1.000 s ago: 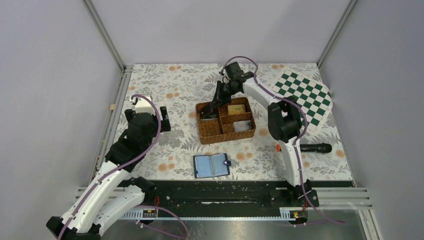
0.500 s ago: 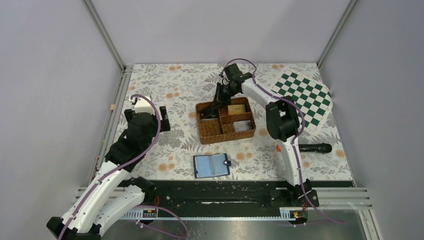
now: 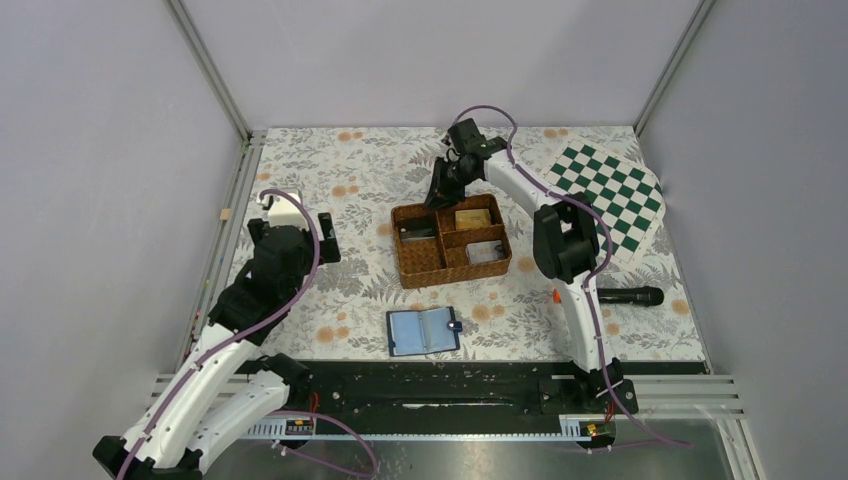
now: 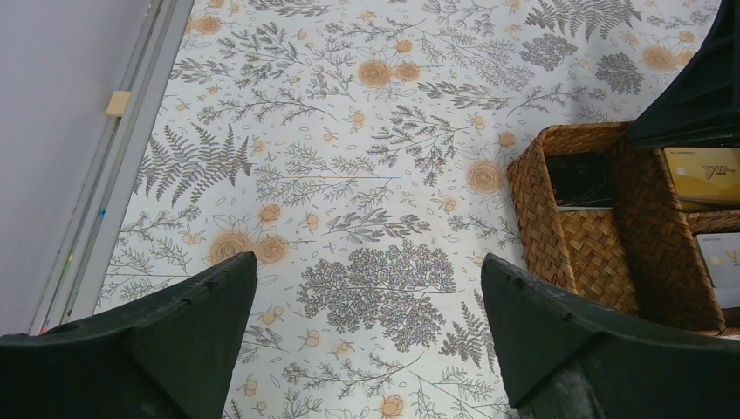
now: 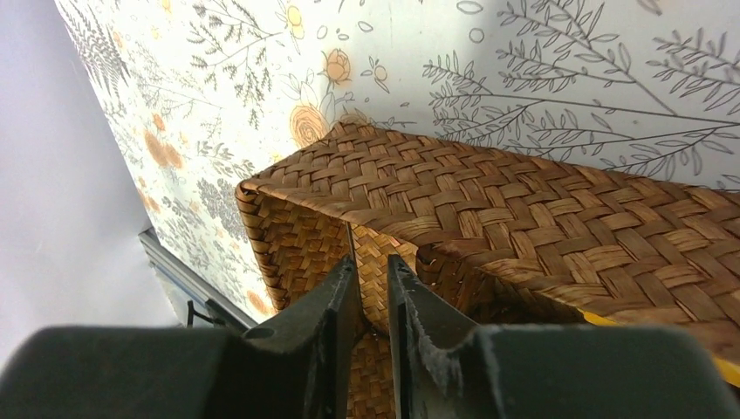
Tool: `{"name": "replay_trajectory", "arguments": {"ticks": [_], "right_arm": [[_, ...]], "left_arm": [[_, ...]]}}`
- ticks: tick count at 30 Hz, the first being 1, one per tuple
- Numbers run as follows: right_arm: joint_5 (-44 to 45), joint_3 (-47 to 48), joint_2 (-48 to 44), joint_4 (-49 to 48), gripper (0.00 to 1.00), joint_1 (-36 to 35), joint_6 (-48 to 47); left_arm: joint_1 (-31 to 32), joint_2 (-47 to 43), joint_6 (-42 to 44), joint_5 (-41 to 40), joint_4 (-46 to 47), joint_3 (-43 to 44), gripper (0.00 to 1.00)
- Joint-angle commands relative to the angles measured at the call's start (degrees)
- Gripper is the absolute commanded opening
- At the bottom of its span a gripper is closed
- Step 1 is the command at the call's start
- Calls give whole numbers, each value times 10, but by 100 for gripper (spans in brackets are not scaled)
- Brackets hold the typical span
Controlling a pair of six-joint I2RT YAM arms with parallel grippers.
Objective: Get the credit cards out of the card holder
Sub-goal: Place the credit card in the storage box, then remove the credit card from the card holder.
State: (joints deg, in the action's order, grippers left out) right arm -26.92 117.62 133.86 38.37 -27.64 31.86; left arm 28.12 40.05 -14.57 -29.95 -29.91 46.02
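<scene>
The only writing in view is on 2 cards in the wicker tray. The gold card carries a slanted mark beginning with "V", and the pale silver card shows a similar "V". Both are cut off at the edge of the left wrist view, so the rest cannot be read.

The tray has 3 compartments. The gold card lies in the far-right one, the silver card in the near-right one, and a dark card lies flat in the left one.

The card holder lies opened flat on the floral table with its light blue pockets up. It sits near the front edge between the 2 arm bases, in front of the tray and apart from it. Its dark snap tab points right. I cannot tell whether its pockets hold cards.

The right jaws hang over the tray's far-left corner, parted by a narrow gap with wicker showing through. The left jaws stand wide open over the table to the tray's left, gripping nothing.
</scene>
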Motion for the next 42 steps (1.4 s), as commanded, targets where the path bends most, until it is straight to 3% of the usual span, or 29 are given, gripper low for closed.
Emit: {"name": "replay_trajectory", "arguments": {"ticks": [1,6,11,19,24,27,32,38,42], "right_arm": [[38,46,-41,40,27,1,-8],[72,40,-69,59,30,1,-12],[102,-46,-157,18,31,-1,-18],[202,-285,-365,-44,32,-52,-31],[194,-463,-500,-123,32,-107,-21],[183,-569,-570,-175,33,-142,-4],[183,-746,-655,-315,34,-185,77],[174,-880,-652,-495,30,-241,112],[174,-918,-654,-550,30,-250,126]], "left_arm": [[-3,-12,4,7,19,6,99],[-3,-16,5,20,23,0,99],[-3,-4,-20,76,22,2,99],[-3,28,-90,300,0,12,96],[12,34,-198,476,108,-75,91],[49,52,-246,487,164,-129,89],[80,79,-267,500,182,-175,79],[102,76,-371,530,337,-284,68],[114,82,-391,515,348,-316,55]]}}
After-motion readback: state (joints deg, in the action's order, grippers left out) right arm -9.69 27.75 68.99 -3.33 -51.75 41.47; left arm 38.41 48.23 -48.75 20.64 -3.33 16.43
